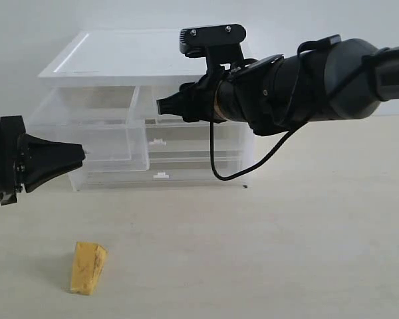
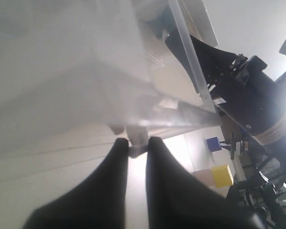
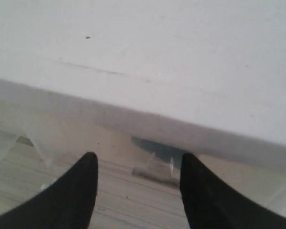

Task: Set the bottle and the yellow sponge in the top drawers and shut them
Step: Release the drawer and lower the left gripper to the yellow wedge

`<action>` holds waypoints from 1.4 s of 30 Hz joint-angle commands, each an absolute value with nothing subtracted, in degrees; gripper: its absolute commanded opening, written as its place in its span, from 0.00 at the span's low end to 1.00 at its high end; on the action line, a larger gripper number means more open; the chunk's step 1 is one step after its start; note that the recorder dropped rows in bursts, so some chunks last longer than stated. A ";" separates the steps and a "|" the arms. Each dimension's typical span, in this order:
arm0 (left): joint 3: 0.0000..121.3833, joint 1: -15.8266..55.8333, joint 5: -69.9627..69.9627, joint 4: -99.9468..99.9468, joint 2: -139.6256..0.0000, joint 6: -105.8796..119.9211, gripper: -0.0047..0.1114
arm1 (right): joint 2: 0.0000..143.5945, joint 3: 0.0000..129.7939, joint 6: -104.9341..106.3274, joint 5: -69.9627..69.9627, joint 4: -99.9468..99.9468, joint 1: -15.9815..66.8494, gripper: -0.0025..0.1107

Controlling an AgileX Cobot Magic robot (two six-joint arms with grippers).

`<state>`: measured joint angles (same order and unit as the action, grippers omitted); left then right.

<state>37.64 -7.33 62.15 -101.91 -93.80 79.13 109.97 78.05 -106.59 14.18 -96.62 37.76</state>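
Yellow sponge (image 1: 88, 267) lying near the table's (image 1: 306, 252) front left corner.
The sponge, long axis pointing toward the drawers, is lying forward of the nearer left gripper (image 1: 80, 155), which is pinching the left drawer's (image 1: 100, 126) tab (image 2: 136, 144). The right gripper (image 1: 161, 105) is gaping at the right drawer (image 1: 147, 100); only the wrist views are showing a teal patch, probably the bottle (image 3: 152, 145).

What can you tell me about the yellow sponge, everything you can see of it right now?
The yellow sponge is a small mustard-yellow wedge with a rough, foam-like surface and dark smudges on the side facing the camera. It sits alone on the pale table, in front of the clear drawer unit and off to its left, close to the camera. Only the table touches it; the left claw is up at the unit, apart from it. Neither wrist view shows it.
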 commanded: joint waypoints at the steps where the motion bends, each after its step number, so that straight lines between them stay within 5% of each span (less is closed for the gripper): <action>1: 37.38 -6.77 69.96 -99.95 -92.00 82.05 0.07 | 111.89 80.13 -105.88 11.06 -99.95 37.08 0.45; 4: 37.38 -6.77 69.96 -99.95 -92.00 82.05 0.11 | 111.89 80.13 -105.88 11.06 -99.95 37.08 0.45; 6: 37.38 -6.77 69.96 -99.56 -92.00 82.71 0.26 | 111.89 80.13 -105.88 11.06 -99.95 37.08 0.45; 8: 37.38 -6.77 69.96 -98.69 -92.00 82.71 0.54 | 111.89 80.13 -105.88 11.06 -99.95 37.08 0.45; 10: 37.38 -6.77 69.96 -97.58 -92.00 82.71 0.63 | 111.89 80.13 -105.88 11.06 -99.95 37.08 0.45; 20: 37.38 -6.77 69.96 -90.05 -92.00 82.45 0.62 | 111.89 80.13 -105.66 12.08 -99.95 37.08 0.45; 24: 35.68 -6.77 62.36 -87.28 -90.77 81.95 0.49 | 111.89 80.13 -104.96 12.19 -99.95 37.08 0.45; 42: 30.06 0.04 46.76 -78.24 -87.45 77.69 0.49 | 111.89 80.13 -104.46 12.19 -99.95 37.08 0.45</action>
<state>31.07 -0.35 52.92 -81.48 -87.91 80.90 110.10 78.08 -105.41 14.18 -96.63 37.76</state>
